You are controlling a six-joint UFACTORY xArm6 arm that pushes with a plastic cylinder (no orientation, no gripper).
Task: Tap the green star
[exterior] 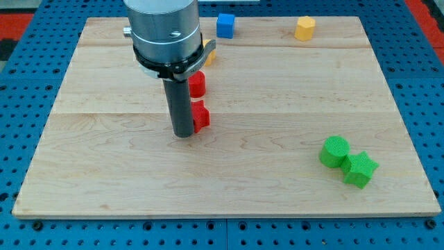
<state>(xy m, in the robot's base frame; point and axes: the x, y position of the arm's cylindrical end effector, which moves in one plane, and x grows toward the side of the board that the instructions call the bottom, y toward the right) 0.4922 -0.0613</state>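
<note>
The green star [360,170] lies near the view's lower right of the wooden board, touching a green round block [335,151] on its upper left. My tip [184,134] stands left of the board's middle, far to the left of the green star. It is right beside a red block [200,117], on that block's left. A second red block [198,84] lies just above it, partly behind the rod.
A blue cube [225,25] and a yellow block [304,28] lie near the board's top edge. Another yellow block [209,56] peeks out from behind the arm's grey body [165,31]. The wooden board [277,194] rests on a blue pegboard.
</note>
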